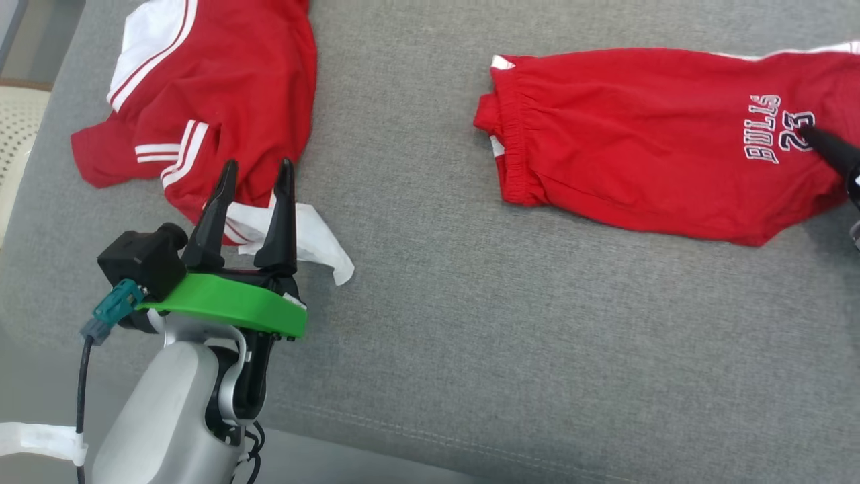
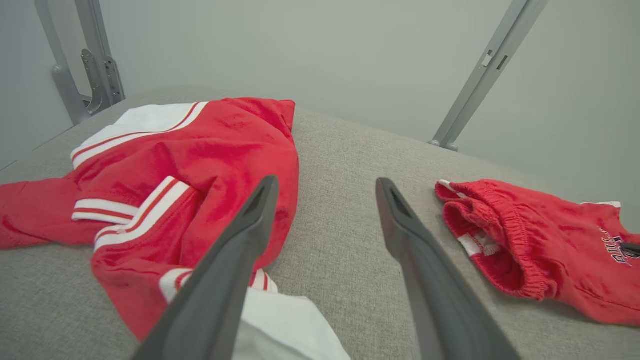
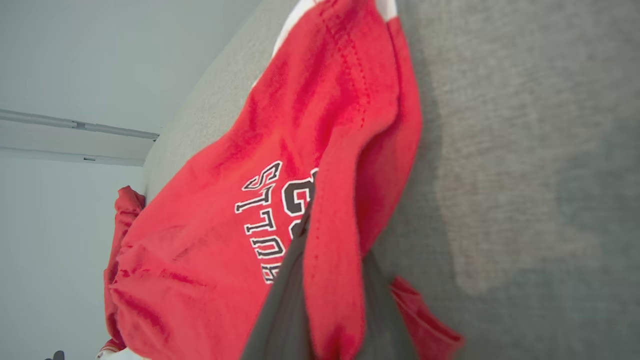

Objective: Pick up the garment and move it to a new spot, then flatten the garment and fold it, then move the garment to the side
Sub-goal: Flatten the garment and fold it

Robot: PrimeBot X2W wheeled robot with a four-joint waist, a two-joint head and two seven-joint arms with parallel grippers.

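Step in hand: the pick-up. On the right of the grey upholstered surface (image 1: 470,316) the right gripper (image 1: 828,144) sits on the red Bulls shorts (image 1: 638,141), at the "23" print. The shorts mostly lie flat; lifted barely, if at all.

Head view can't settle the grip. Right wrist view does: the fingers are closed on a raised fold of the red fabric, pinched between them.

At the left the left gripper (image 1: 259,168) has its jaws wide apart and holds nothing, tips over the white hem of the red striped top (image 1: 222,81).

Left wrist view adds the shorts' elastic waistband end, bunched and gaping, well apart from the top.

Next, my guess: lift, then carry. With a one-point pinch the cloth will hang and drag, so get height before going sideways.
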